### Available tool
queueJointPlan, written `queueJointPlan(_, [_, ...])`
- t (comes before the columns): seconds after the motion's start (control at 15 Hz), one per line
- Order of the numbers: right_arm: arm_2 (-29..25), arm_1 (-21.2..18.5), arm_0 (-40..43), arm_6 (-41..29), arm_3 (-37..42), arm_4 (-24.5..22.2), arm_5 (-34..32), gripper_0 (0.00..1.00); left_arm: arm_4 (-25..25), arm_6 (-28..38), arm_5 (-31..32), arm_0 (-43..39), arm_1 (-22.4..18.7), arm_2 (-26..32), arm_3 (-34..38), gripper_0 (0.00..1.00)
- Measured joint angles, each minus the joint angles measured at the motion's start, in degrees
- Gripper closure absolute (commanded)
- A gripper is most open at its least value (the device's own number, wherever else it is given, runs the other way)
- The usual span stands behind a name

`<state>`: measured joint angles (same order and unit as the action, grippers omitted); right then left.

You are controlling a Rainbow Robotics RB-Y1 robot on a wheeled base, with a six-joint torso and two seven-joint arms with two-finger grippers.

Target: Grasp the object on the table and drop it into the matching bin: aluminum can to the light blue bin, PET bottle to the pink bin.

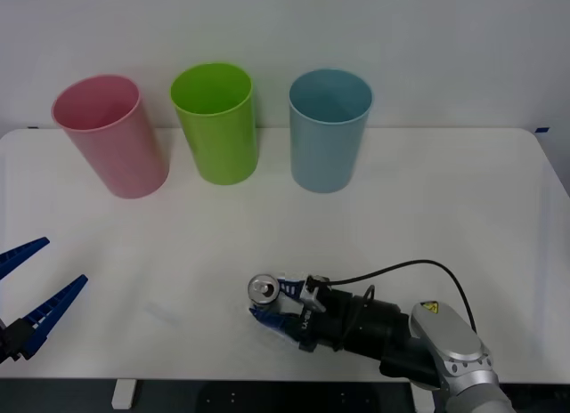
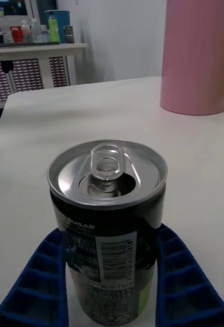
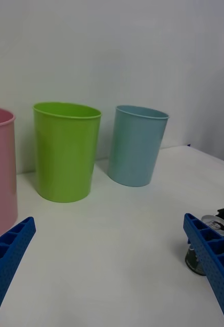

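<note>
Your right gripper (image 1: 278,304) brackets the small black aluminum can (image 1: 263,288) between its blue fingers (image 2: 38,286) on the white table (image 1: 445,208), not visibly clamped; lift early and it may tip or slip out.

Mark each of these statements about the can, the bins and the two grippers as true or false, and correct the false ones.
1. The aluminum can stands upright on the table. True.
2. The right gripper has a blue finger on each side of the can. True; the right wrist view shows the fingers flanking it.
3. The can is already inside the light blue bin. False; it stands on the table, well in front of the bins.
4. The lime green bin stands between the pink bin and the light blue bin. True.
5. The left gripper is gripping the pink bin. False; it is open, near the table's left edge, holding nothing.
</note>
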<state>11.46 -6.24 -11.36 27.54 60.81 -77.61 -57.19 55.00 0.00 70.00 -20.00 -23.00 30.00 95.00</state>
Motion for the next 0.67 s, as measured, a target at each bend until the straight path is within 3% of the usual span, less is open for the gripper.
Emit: queueJointPlan(0.67, [-1.0,-0.6,0.0,-1.2,1.6,2.4,-0.3,1.0,0.0,0.0,0.0,0.0,0.0,0.0,0.0,0.0])
